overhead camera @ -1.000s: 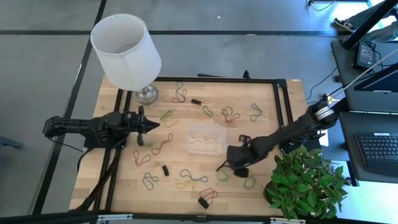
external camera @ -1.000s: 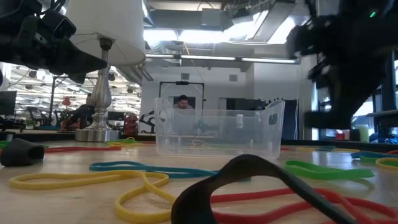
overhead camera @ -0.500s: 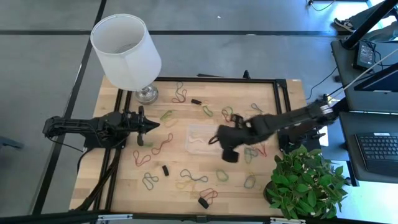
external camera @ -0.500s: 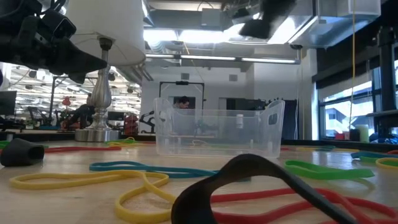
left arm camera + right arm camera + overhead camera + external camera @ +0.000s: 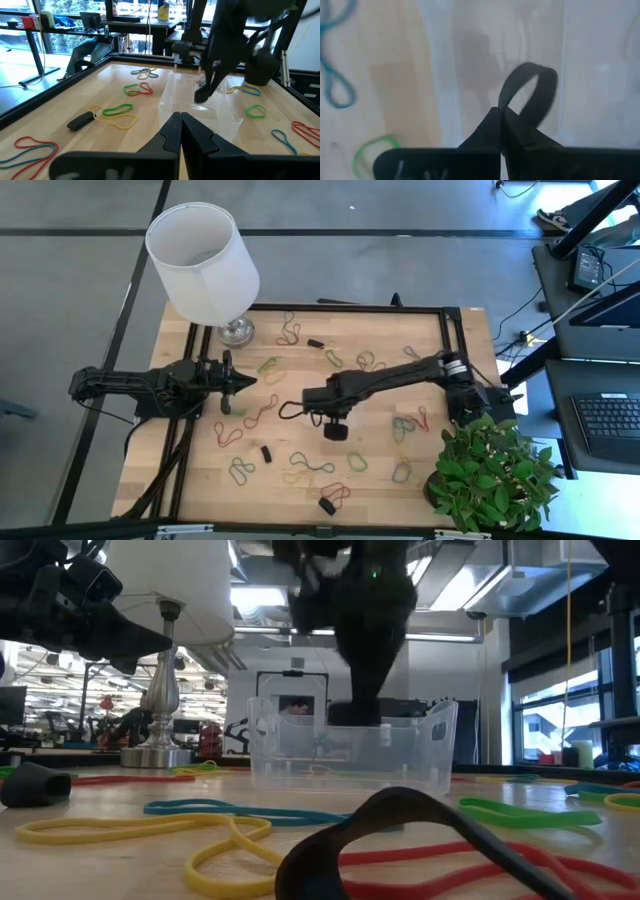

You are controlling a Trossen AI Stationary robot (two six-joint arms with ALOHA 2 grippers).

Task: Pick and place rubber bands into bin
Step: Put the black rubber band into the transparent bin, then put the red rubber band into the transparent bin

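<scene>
Many coloured rubber bands lie flat on the wooden table (image 5: 405,425) (image 5: 130,830). The clear bin (image 5: 350,745) (image 5: 195,107) rests on its base mid-table; the right arm mostly hides it in the high view. My right gripper (image 5: 501,114) hovers above the bin (image 5: 303,398), shut on a black rubber band (image 5: 530,92). The left gripper (image 5: 250,380) (image 5: 180,125) is shut on nothing and hangs above the table, left of the bin. My right gripper pinches the black rubber band between its two fingertips (image 5: 506,111), at one end of the loop. The band is lifted clear. Its free loop (image 5: 535,82) sticks out past the fingertips over the bin's clear floor.
A white lampshade on a metal base (image 5: 203,260) stands at the far left corner. A potted plant (image 5: 490,470) sits at the near right corner. A black frame rail (image 5: 445,340) borders the table. Wide black rubber bands lie among the coloured ones.
My right gripper has risen from the table near its near right part and swung toward the left and far side, ending above the bin with the black band in its fingers. The left arm has kept still.
</scene>
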